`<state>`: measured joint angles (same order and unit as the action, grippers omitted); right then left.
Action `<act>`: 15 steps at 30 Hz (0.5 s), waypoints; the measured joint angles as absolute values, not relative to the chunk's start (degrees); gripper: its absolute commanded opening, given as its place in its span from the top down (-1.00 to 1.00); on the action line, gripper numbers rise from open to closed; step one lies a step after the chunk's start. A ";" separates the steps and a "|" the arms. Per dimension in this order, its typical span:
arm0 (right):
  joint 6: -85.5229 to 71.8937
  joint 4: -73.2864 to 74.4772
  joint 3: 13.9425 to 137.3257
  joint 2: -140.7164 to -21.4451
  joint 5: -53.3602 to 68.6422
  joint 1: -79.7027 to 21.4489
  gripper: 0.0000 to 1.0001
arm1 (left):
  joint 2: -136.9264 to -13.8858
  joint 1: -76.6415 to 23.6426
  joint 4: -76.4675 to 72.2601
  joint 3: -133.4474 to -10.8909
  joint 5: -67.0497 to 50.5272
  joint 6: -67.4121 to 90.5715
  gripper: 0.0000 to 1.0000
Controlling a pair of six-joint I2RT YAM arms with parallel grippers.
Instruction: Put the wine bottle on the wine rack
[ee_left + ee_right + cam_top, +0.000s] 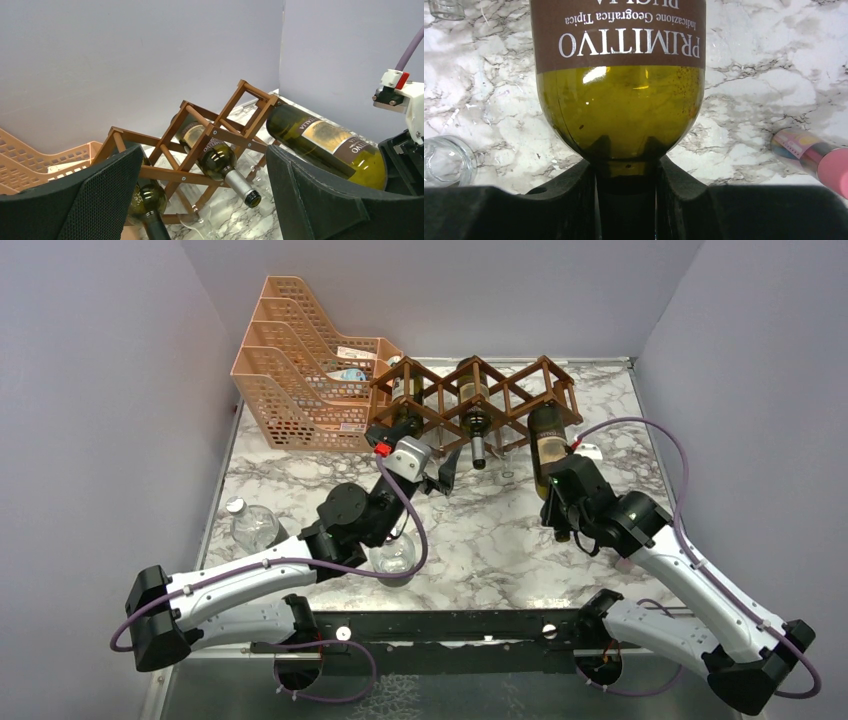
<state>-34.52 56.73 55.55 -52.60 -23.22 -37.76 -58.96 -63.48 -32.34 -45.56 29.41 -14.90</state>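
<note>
The reddish-brown lattice wine rack [500, 400] stands at the back of the marble table, and two dark bottles [473, 410] lie in it with their necks toward me. My right gripper [562, 508] is shut on the neck of a third green wine bottle [547, 445] with a brown label. Its base points into the rack's right end, and I cannot tell whether it touches the slats. The right wrist view shows that wine bottle's [619, 100] shoulder just past the right gripper [626, 200]. My left gripper [445, 472] hangs open and empty before the rack [200, 145], with the held bottle [325, 145] to its right.
A peach perforated file tray [290, 370] stands left of the rack. A clear glass jar [250, 525] and a glass [392, 558] sit near the left arm. A pink tube [819, 155] lies on the marble right of the held bottle. Grey walls close in three sides.
</note>
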 measured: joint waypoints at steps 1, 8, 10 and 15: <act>-34.85 56.64 55.44 -52.27 -23.22 -37.76 0.98 | -58.76 -63.48 -31.99 -45.58 29.41 -14.61 -0.98; -36.14 55.94 53.23 -53.36 -23.22 -37.76 0.98 | -58.61 -63.48 -29.21 -46.72 29.41 -13.63 -0.98; -36.32 55.29 52.71 -54.87 -23.22 -37.76 0.98 | -58.54 -63.48 -28.29 -47.44 29.41 -13.17 -0.98; -36.49 53.52 51.51 -57.01 -23.35 -37.76 0.98 | -57.74 -63.48 -26.61 -48.10 29.34 -11.86 -0.98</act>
